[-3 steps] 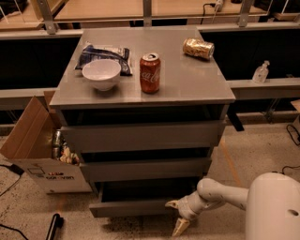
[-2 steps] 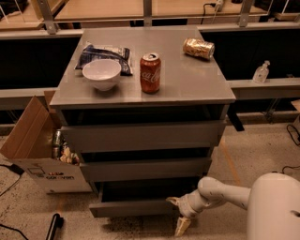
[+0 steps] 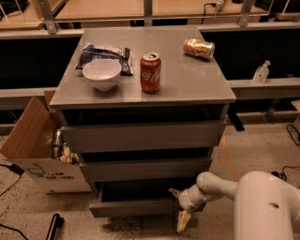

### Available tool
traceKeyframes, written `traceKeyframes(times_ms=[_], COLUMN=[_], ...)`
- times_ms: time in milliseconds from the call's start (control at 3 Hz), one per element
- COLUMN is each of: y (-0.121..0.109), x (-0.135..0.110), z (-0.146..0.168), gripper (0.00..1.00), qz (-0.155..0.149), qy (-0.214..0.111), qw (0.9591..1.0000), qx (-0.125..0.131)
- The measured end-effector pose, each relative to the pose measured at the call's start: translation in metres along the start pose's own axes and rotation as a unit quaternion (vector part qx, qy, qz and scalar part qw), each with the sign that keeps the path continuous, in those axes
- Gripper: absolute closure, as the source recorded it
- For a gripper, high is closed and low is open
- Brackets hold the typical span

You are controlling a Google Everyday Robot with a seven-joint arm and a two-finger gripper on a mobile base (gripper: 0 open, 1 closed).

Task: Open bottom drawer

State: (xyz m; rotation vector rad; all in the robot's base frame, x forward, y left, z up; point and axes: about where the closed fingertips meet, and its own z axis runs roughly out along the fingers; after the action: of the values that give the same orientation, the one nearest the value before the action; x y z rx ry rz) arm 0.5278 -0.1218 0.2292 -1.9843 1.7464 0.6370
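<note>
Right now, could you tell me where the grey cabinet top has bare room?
Free: the grey cabinet top's front right, between the upright red cola can and the right edge, in front of the tipped gold can. Crowded: the left, white bowl in front of blue snack bag. The gripper sits low at the bottom drawer's right end.

A speckled beige floor (image 3: 262, 150) fills the lower frame under dim, warm light. A grey cabinet (image 3: 187, 79) stands at centre. Behind it a low grey ledge (image 3: 23, 92) runs from the left edge to the right edge, with dark space above and below, and a small clear bottle (image 3: 260, 72) stands on it at right. Pale wooden tabletops (image 3: 103, 8) and metal posts (image 3: 148, 11) cross the top edge. An open cardboard box (image 3: 28, 136) sits at left. Black cables (image 3: 293, 133) lie at the right edge. The gripper (image 3: 178, 206) hangs at lower centre-right, fingers apart.
</note>
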Motion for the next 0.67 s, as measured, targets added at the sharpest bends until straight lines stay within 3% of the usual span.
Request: traceKeyframes(times_ms=[333, 667], y=[-0.0159, -0.0192], x=[0.0171, 0.0263], z=[0.0143, 0.0240], gripper=[0.16, 0.38], qz=[0.011, 0.022], qy=[0.008, 0.012], qw=[0.9999, 0.9995], qx=[-0.011, -0.017])
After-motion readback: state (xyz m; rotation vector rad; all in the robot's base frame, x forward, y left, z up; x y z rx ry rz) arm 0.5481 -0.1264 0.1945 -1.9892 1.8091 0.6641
